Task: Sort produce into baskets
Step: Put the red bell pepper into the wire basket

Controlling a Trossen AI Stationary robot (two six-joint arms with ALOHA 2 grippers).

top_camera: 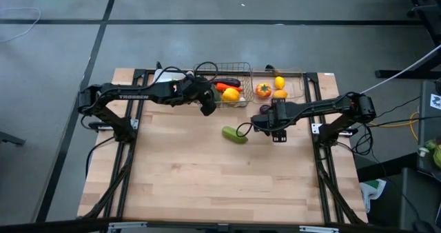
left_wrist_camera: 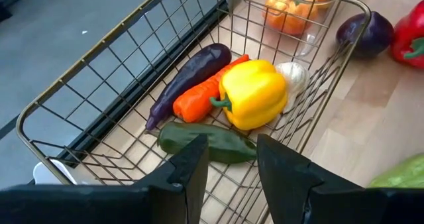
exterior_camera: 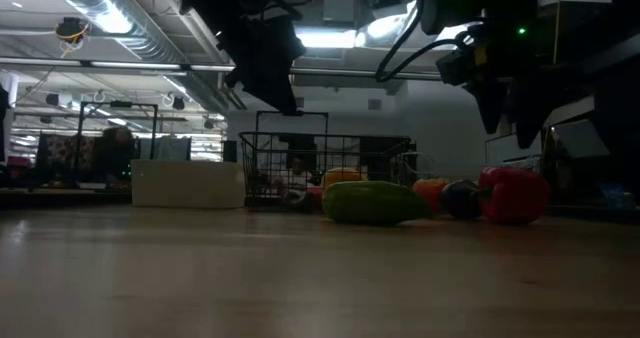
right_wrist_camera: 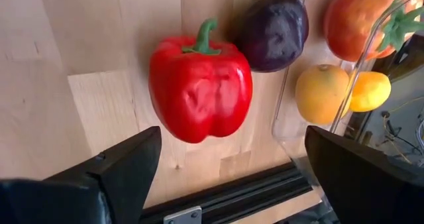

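My left gripper (left_wrist_camera: 232,174) is open and empty above the near end of the grey wire basket (top_camera: 232,88). In the basket lie a dark eggplant (left_wrist_camera: 189,81), a carrot (left_wrist_camera: 202,98), a yellow pepper (left_wrist_camera: 255,91), a white piece (left_wrist_camera: 293,78) and a dark green long vegetable (left_wrist_camera: 209,143). My right gripper (right_wrist_camera: 238,177) is open wide and empty above a red pepper (right_wrist_camera: 199,85), which lies on the table beside a purple onion (right_wrist_camera: 271,28). A light green cucumber (top_camera: 234,134) lies on its side on the table between the arms.
The clear bin (top_camera: 293,87) to the right of the wire basket holds an orange tomato (right_wrist_camera: 361,18), an orange (right_wrist_camera: 321,91) and a lemon (right_wrist_camera: 371,90). The white tray (exterior_camera: 188,184) stands to the left of the basket, partly under my left arm. Bare wood reaches to the table's near edge.
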